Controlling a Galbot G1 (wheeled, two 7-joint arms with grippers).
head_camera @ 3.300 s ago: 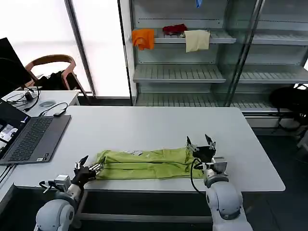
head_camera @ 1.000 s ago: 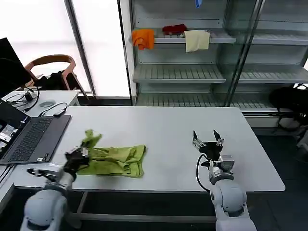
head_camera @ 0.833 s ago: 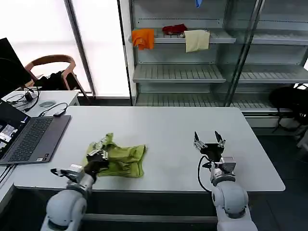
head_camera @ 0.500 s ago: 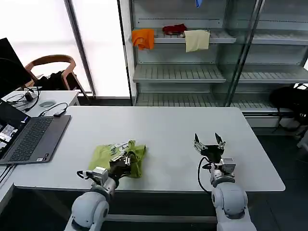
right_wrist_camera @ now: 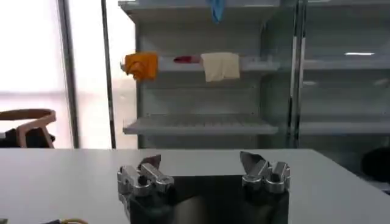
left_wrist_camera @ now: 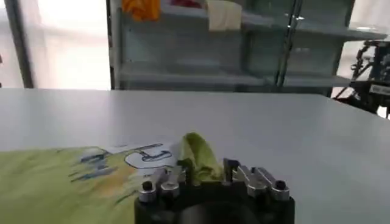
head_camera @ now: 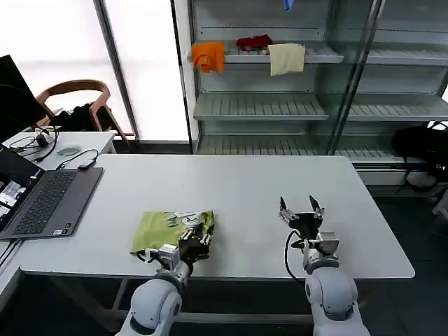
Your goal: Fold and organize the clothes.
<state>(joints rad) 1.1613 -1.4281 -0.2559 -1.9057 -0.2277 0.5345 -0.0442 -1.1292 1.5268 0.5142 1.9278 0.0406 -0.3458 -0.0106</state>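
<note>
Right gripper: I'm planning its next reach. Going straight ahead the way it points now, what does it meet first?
The right gripper, open, points across bare white table; its way looks free up to the far shelving.

left arm: low at near table edge, reaching forward and inward
left gripper (head_camera: 194, 243): fingers closed, pinching a fold of the green T-shirt (head_camera: 164, 228) at its right near corner
right arm: near table edge, right side, forearm upright
right gripper (head_camera: 302, 213): fingers spread wide, pointing up, holding nothing, hovering above table
</note>
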